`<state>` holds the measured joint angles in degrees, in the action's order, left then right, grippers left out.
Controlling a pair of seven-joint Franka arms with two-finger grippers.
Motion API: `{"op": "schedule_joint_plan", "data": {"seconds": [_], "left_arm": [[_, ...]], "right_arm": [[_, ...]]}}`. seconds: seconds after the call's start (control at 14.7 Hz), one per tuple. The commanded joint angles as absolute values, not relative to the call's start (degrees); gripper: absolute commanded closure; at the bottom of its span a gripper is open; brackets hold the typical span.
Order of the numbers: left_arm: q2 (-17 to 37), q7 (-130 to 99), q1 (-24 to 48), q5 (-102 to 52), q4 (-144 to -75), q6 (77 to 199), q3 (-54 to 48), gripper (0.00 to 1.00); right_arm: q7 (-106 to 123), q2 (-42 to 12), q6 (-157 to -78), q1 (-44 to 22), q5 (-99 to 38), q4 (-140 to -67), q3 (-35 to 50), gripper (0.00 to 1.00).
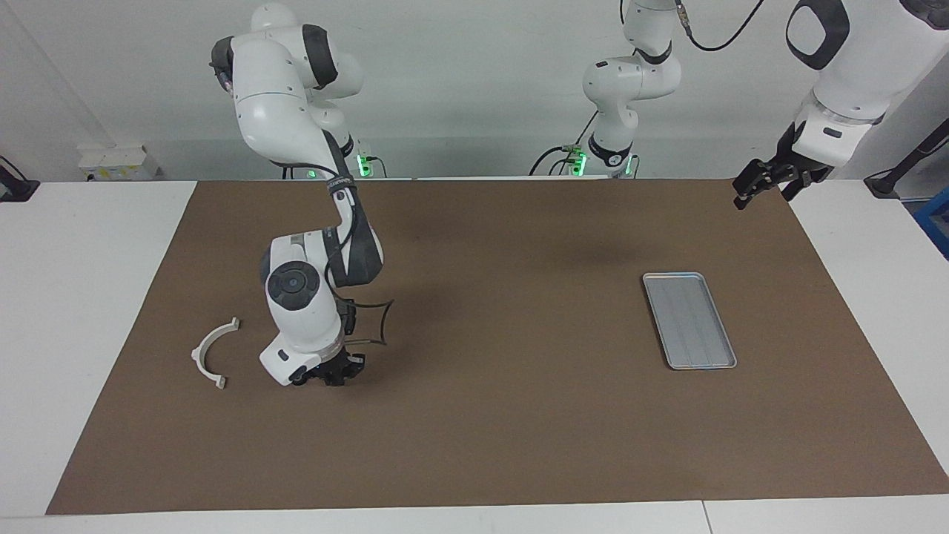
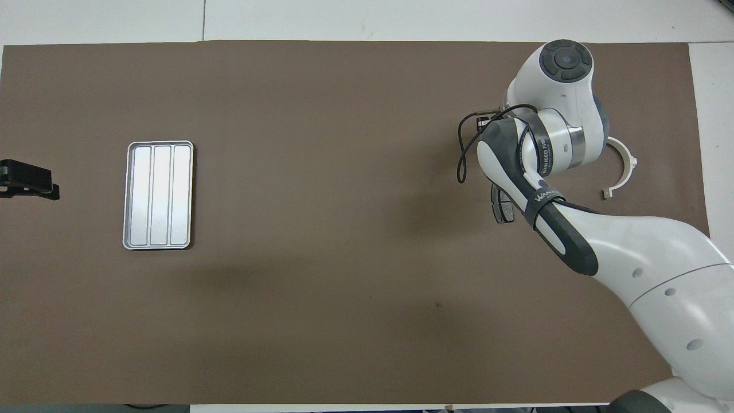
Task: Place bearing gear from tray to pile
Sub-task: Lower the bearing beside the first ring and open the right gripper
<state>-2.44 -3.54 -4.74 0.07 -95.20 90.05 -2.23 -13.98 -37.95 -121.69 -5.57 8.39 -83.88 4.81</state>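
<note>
Right gripper [image 1: 327,373] low over the mat beside the white bracket [image 1: 213,353] and dark pad [image 2: 500,206] of the pile, fingers shut – held part unseen; tray [image 1: 689,320] bare; left gripper [image 1: 764,182] open, waiting

Tray [image 1: 689,320]: silver metal, ridged, dull sheen. Bracket [image 1: 210,353] beside my right gripper [image 1: 331,375]: white matt plastic. Mat [image 1: 489,415]: brown, matt. My arm shells: glossy white plastic.

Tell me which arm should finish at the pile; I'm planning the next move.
Right. The right gripper is shut, low over the mat beside the white bracket; the left gripper hangs open in the air at the tray's end of the table.
</note>
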Motion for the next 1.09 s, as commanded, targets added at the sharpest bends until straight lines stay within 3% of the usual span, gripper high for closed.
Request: {"op": "schedule_joint_plan", "data": {"seconds": [0.0,0.2,0.27,0.34,0.41,1.02], "left_arm": [[-3.6,-2.9,-3.9,-2.2,-96.1,89.5,-1.8,0.00],[-3.7,-2.8,-2.4,-2.2,-96.4,89.6,-1.8,0.00],[-3.7,-2.9,-2.4,-2.2,-96.4,89.8,-1.8,0.00],[-3.7,-2.9,-2.0,-2.2,-96.4,89.9,-1.8,0.00],[-3.7,-2.9,-1.9,-2.2,-96.5,89.9,-1.8,0.00],[-3.7,-2.8,-1.6,-2.2,-96.5,90.6,-1.7,0.00]], "right_arm": [[-15.2,-36.6,-124.8,-4.7,8.5,-87.5,5.5,1.00],[-17.0,-36.5,-124.7,-4.8,8.4,-87.5,5.5,1.00],[-18.0,-36.5,-124.6,-4.8,8.4,-87.5,5.5,0.87],[-18.2,-36.4,-124.6,-5.0,8.4,-87.6,5.5,0.07],[-18.1,-36.3,-124.5,-5.1,8.4,-87.5,5.5,0.00],[-17.4,-31.9,-122.6,-4.0,8.4,-87.4,5.5,0.00]]}}
